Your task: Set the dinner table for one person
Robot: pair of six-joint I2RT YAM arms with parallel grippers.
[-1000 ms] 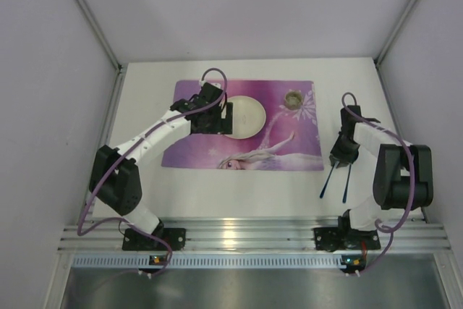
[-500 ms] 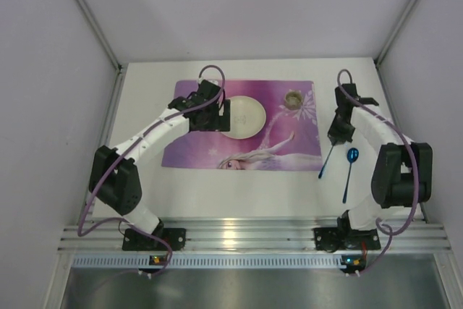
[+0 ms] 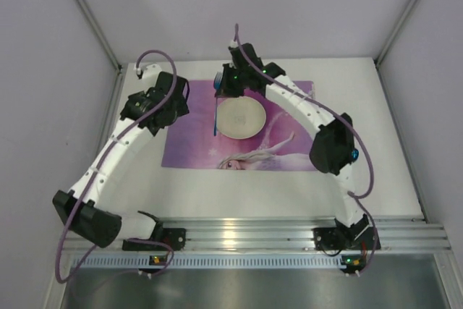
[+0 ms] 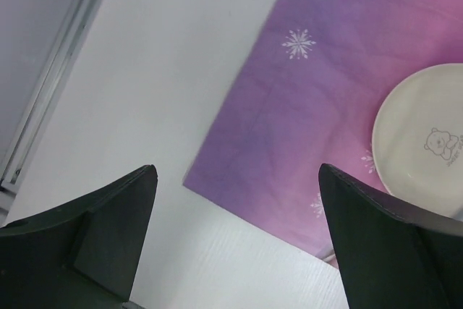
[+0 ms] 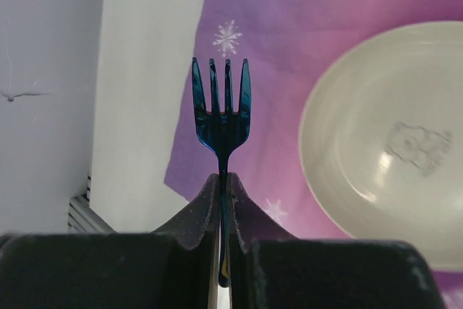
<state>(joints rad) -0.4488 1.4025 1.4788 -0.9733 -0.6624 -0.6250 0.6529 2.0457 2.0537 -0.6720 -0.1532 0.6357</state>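
Note:
The white dinner table (image 3: 376, 171) carries a purple-pink placemat (image 3: 289, 151) with a cream plate (image 3: 241, 117) on it. My right gripper (image 3: 221, 92) reaches across to the plate's far left and is shut on a blue fork (image 3: 216, 117). In the right wrist view the fork (image 5: 221, 110) sticks out of the shut gripper (image 5: 223, 179), tines forward, over the placemat (image 5: 289, 34) left of the plate (image 5: 391, 135). My left gripper (image 3: 176, 103) is open and empty over the placemat's left edge. The left wrist view shows it (image 4: 237, 171) wide open above the placemat (image 4: 325, 106), the plate (image 4: 427, 135) at right.
A blue spoon (image 3: 354, 154) lies on the table at the right, mostly hidden by my right arm's elbow. The right forearm spans the placemat's back right and hides what stands there. Side walls and a silver rail (image 3: 253, 236) border the table.
My right arm has swung from the table's right side across to the plate's far left, carrying the fork. My left gripper has pulled away from the plate to the left. The spoon stayed.

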